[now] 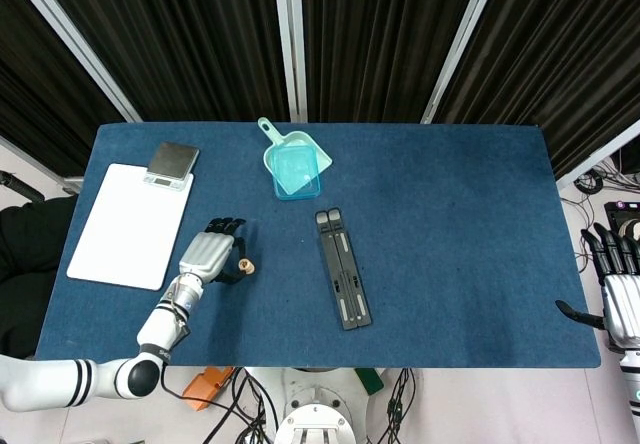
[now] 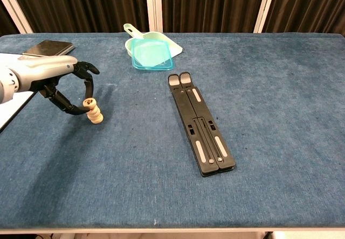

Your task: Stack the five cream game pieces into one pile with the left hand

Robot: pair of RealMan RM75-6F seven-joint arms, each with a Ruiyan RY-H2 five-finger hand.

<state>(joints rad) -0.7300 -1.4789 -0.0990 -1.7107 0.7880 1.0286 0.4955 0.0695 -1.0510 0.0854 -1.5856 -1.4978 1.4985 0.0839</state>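
The cream game pieces stand as one short pile (image 2: 95, 113) on the blue cloth, seen small in the head view as the pile (image 1: 246, 263). My left hand (image 2: 58, 81) reaches in from the left. Its thumb and a finger curl around the top piece (image 2: 90, 103), which sits on the pile and is still pinched. From above, the left hand (image 1: 206, 253) lies just left of the pile. My right hand (image 1: 616, 296) hangs beyond the table's right edge with its fingers apart and nothing in it.
A black folded stand (image 2: 199, 123) lies in the middle of the table. A teal scoop with a lidded box (image 2: 151, 49) sits at the back. A white board (image 1: 128, 222) and a small grey scale (image 1: 171, 162) lie at the left.
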